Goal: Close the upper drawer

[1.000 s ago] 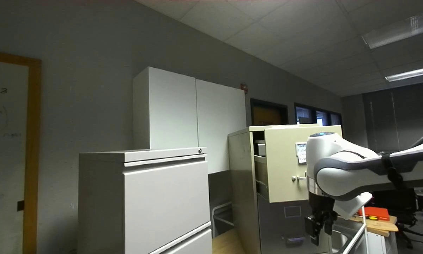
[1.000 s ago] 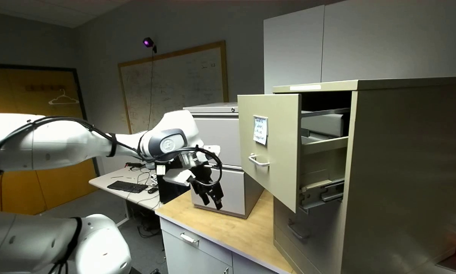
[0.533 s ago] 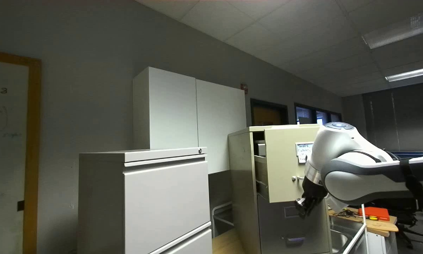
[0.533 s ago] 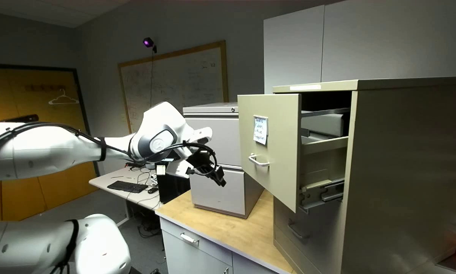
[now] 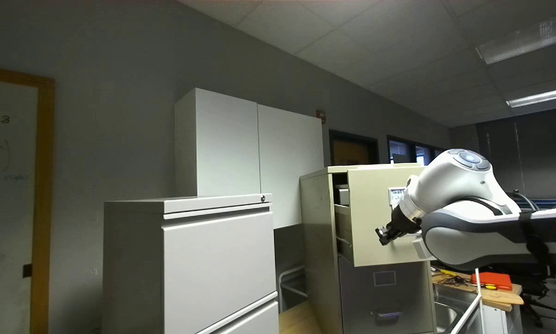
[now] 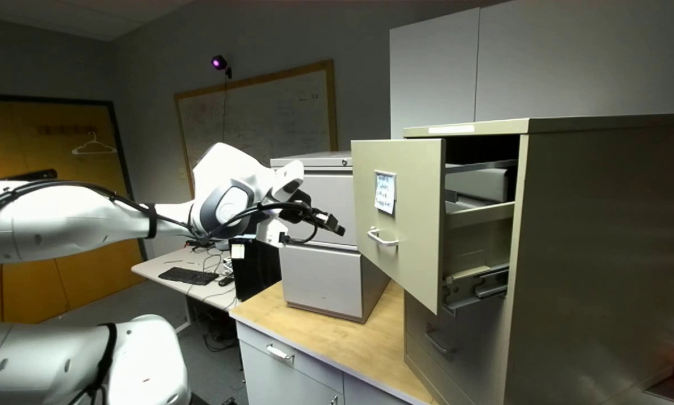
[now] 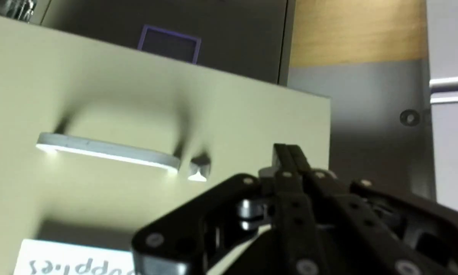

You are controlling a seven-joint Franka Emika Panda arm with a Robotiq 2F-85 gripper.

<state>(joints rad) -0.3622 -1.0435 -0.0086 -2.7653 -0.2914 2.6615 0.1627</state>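
One cream metal upper drawer (image 6: 415, 225) juts out before the claw (image 7: 287, 148), whose fingers press together. Both exterior views show me the drawer's inside; the wrist view only its front: one pale bar handle (image 7: 109, 150); nearer the claw, one silver knob (image 7: 199, 168).

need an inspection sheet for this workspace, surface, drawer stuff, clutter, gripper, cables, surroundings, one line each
Surface: wooden countertop, carrying a light-grey two-drawer cabinet.
Job's things: upper drawer of the tall filing cabinet pulled out; handwritten note and handle on its front.
Clutter: keyboard and mouse on the desk in the background.
Grippers: gripper shut, nothing seen held.
Cables: black cables running along the arm, looping near the gripper.
Surroundings: framed whiteboard; double-door wall cabinet.
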